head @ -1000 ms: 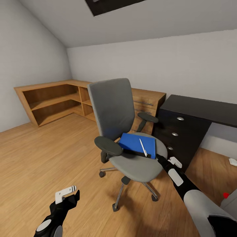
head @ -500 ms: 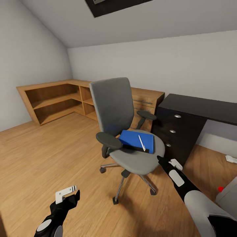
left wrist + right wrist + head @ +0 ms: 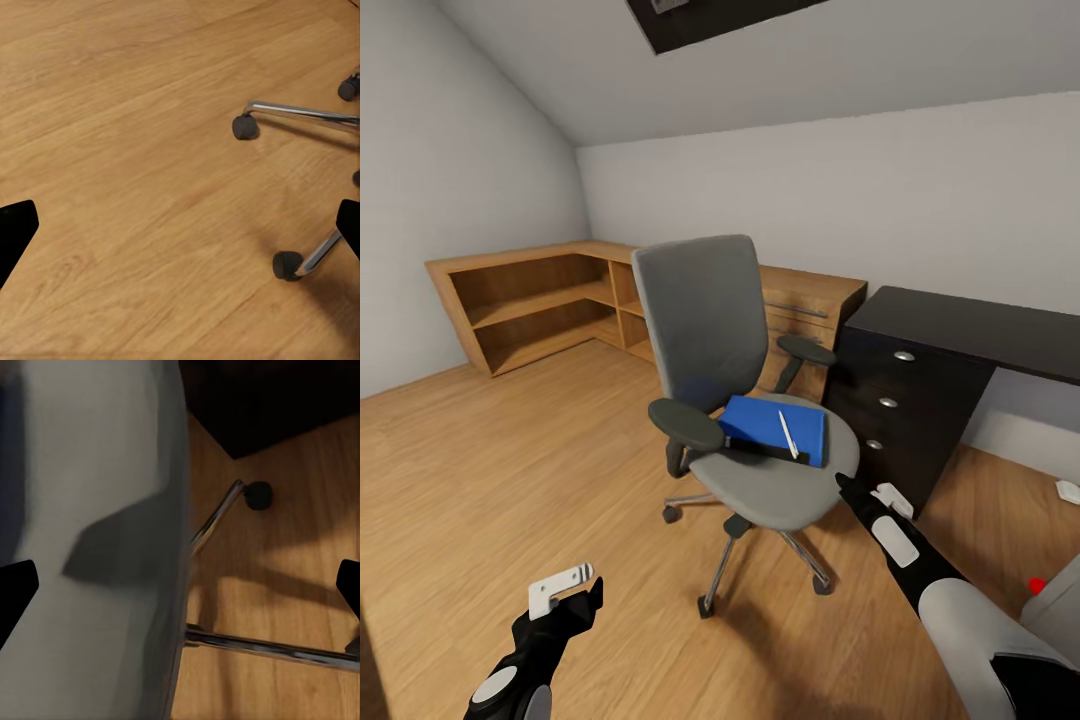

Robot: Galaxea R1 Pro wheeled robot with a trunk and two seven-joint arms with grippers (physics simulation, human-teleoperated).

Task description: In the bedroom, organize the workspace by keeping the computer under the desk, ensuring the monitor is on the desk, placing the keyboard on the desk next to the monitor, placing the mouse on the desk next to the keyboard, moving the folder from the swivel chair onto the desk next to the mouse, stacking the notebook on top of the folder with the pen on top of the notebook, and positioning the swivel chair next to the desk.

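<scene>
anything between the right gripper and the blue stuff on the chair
In the head view, only bare grey seat cushion of the grey swivel chair separates the right gripper from the flat blue folder.

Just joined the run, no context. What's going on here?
The robot faces a grey upholstered swivel chair standing beside the black-topped desk with its three-drawer unit. On the seat lies a flat blue item with a thin white pen on top. The right gripper is stretched out close to the seat's front edge, jaws open, holding nothing. The left gripper hangs low over the wooden floor, open and empty. Nothing has been lifted off the chair yet.
</scene>
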